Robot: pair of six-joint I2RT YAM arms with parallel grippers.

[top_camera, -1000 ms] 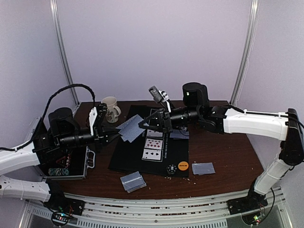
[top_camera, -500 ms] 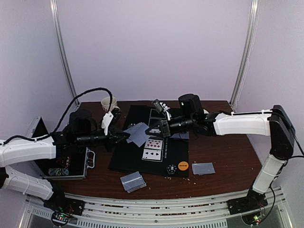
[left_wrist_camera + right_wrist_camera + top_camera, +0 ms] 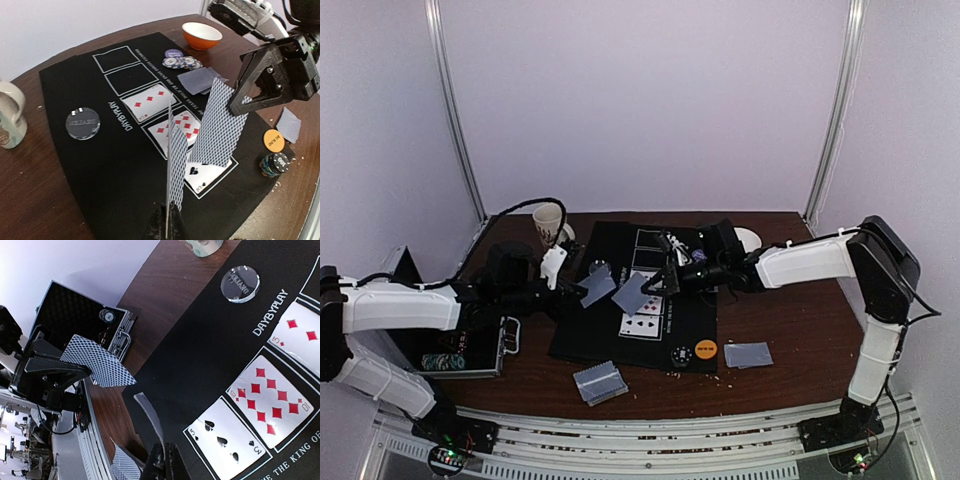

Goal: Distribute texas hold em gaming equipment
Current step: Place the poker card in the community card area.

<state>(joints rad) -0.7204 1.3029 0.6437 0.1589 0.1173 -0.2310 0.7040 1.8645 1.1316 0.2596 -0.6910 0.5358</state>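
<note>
the left claw (image 3: 166,224) was clamped on the lower edge of a grey-backed card (image 3: 176,155), standing it upright above the mat (image 3: 90,165); the right claw (image 3: 167,460) was pinched shut on a second card (image 3: 149,420) the same way. the two cards hung near each other over the mat's middle, and i could not tell whether they touched. holding them by one edge and clear of the felt looked deliberate: it would let each be swung to a player's place without dragging across the face-up cards (image 3: 175,129) set in the printed boxes, two of which were unfilled. two piles (image 3: 599,381) of face-down cards lay by the near edge of the tabletop (image 3: 800,320), seemingly hands already dealt. chips (image 3: 182,61) sat at the mat's edge near the bowl (image 3: 201,35), an orange disc (image 3: 273,140) and a dealer disc (image 3: 82,123) lay on the felt, and more chips showed in the open case (image 3: 75,305) on the left. the tabletop was dark brown wood, flecked with pale specks near the front; a mug (image 3: 552,222) stood at the back. pale lilac walls (image 3: 640,100) and metal posts (image 3: 455,110) closed it in.
</note>
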